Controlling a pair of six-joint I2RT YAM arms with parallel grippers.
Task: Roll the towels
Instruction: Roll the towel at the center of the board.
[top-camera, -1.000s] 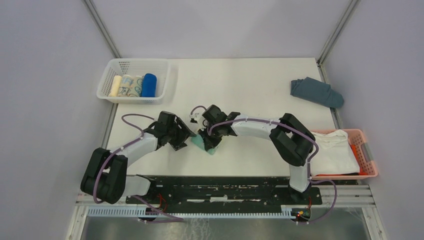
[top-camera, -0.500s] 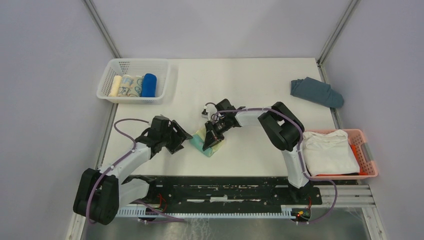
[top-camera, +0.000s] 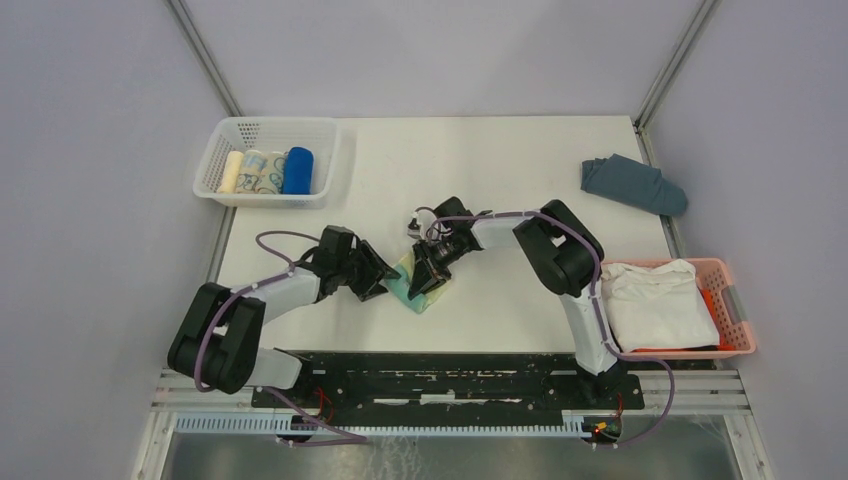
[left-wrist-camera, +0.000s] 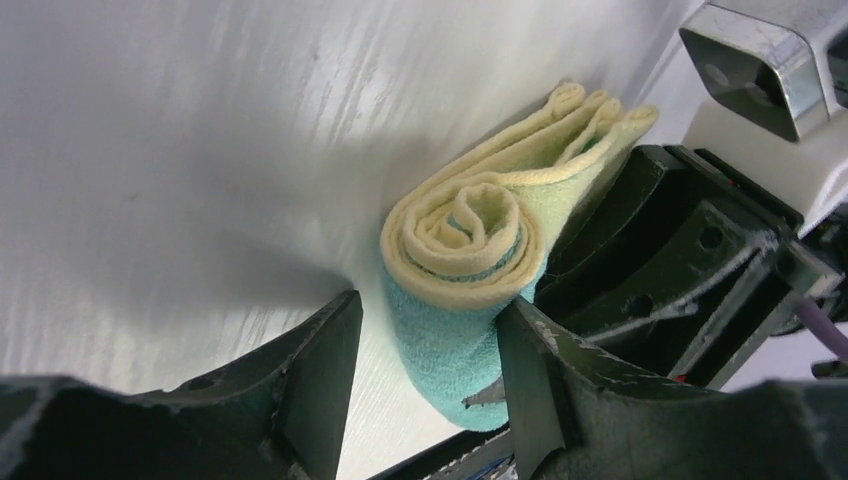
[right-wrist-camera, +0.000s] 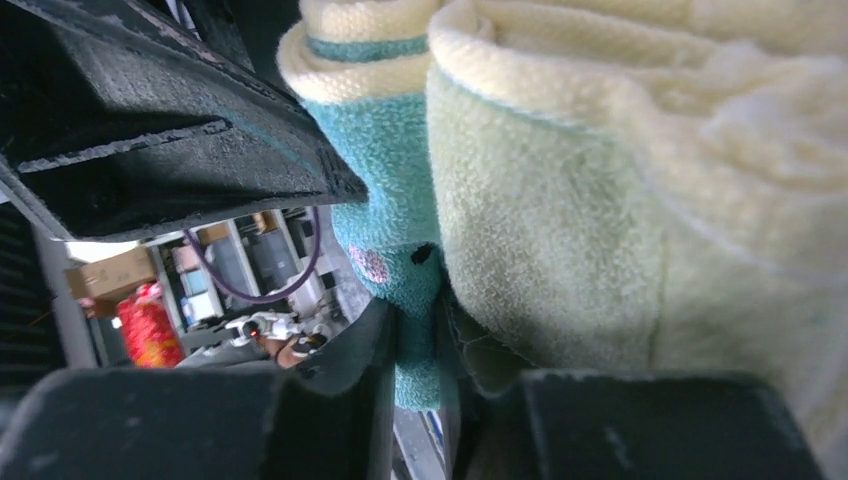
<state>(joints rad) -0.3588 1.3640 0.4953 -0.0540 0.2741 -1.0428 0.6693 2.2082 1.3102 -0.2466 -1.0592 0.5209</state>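
At mid-tabletop, the yellow-and-teal towel (top-camera: 415, 283) is lying nearly rolled. I am holding my left pincer (top-camera: 378, 278) apart around its end, my right pincer (top-camera: 425, 270) pinching its teal edge. The blue towel (top-camera: 297, 170) is resting rolled in the basket (top-camera: 215, 150).

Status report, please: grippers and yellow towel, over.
Left gripper open, at the end of the yellow towel. Right gripper pinching its teal fold. Towel partly rolled, lying on table. Nothing else touching it.

Towel (top-camera: 403, 284) half hidden under right tool (top-camera: 426, 274), cropped in right wrist view, room behind (right-wrist-camera: 140, 300) blurred
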